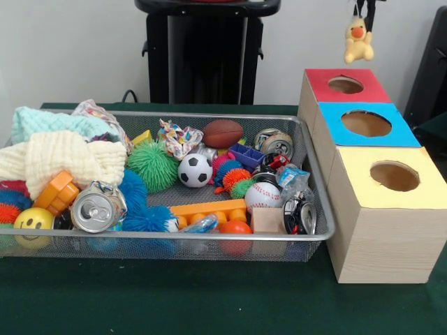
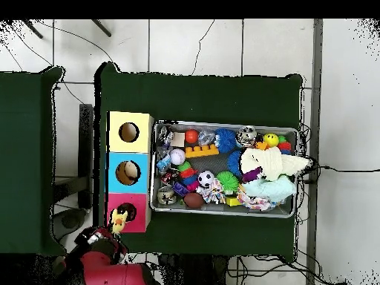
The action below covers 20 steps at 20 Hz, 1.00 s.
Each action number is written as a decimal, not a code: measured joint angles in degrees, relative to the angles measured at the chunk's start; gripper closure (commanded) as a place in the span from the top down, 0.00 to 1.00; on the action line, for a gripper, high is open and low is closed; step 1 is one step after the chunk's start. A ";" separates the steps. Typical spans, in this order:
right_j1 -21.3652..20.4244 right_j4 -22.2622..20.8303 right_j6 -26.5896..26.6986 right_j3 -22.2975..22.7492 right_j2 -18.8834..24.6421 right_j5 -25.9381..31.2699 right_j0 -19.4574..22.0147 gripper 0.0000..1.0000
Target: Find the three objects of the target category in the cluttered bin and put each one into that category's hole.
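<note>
My gripper (image 1: 362,14) is at the top right, shut on a small yellow plush duck (image 1: 358,40) with an orange beak. The duck hangs in the air above the red-topped box (image 1: 318,78), at the edge of its round hole (image 1: 346,85). In the overhead view the gripper (image 2: 113,227) and the duck (image 2: 117,220) are at the outer edge of the red box (image 2: 138,221). The wire mesh bin (image 1: 318,188) stands left of the boxes, full of clutter; it also shows in the overhead view (image 2: 223,123). No brown bear or tiger plush shows.
A blue-topped box (image 1: 335,112) and a yellow-topped box (image 1: 356,164), each with a hole, stand in line with the red one. The bin holds knitted cloths (image 1: 63,157), a green spiky ball (image 1: 152,165), a soccer ball (image 1: 195,169), a football (image 1: 223,132) and cans (image 1: 94,208).
</note>
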<state>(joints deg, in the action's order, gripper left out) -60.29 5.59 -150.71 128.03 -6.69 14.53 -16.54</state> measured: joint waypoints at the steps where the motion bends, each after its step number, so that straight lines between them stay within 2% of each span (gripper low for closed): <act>1: 0.18 0.00 0.00 0.00 0.00 0.00 -0.22 0.00; 11: 4.30 0.01 0.00 0.02 0.02 -1.53 -1.82 0.00; 20: 8.40 0.04 0.00 0.02 0.04 -7.76 -1.81 0.00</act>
<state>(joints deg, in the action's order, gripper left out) -51.89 5.63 -150.71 128.05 -6.65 6.77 -18.36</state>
